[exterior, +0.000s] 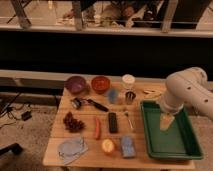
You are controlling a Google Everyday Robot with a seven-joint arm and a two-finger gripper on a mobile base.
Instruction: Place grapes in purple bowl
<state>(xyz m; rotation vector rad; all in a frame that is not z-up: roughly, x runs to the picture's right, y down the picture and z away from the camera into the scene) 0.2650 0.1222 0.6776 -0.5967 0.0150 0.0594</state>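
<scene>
The grapes (pixel 72 122), a dark maroon bumpy cluster, lie on the left side of the wooden table (pixel 85 160). The purple bowl (pixel 76 84) stands at the back left corner, directly behind the grapes with a black-handled tool between them. My gripper (pixel 166 121) hangs on the far right over the green tray (pixel 148 131), its pale fingers pointing down, open, with nothing between them. It is far from both the grapes and the bowl.
An orange-red bowl (pixel 101 83) stands right of the purple one, then a white cup (pixel 129 81). A black-handled tool (pixel 92 104), carrot (pixel 97 127), black remote (pixel 113 122), grey cloth (pixel 71 148), orange fruit (pixel 107 146) and blue sponge (pixel 127 146) lie across the table.
</scene>
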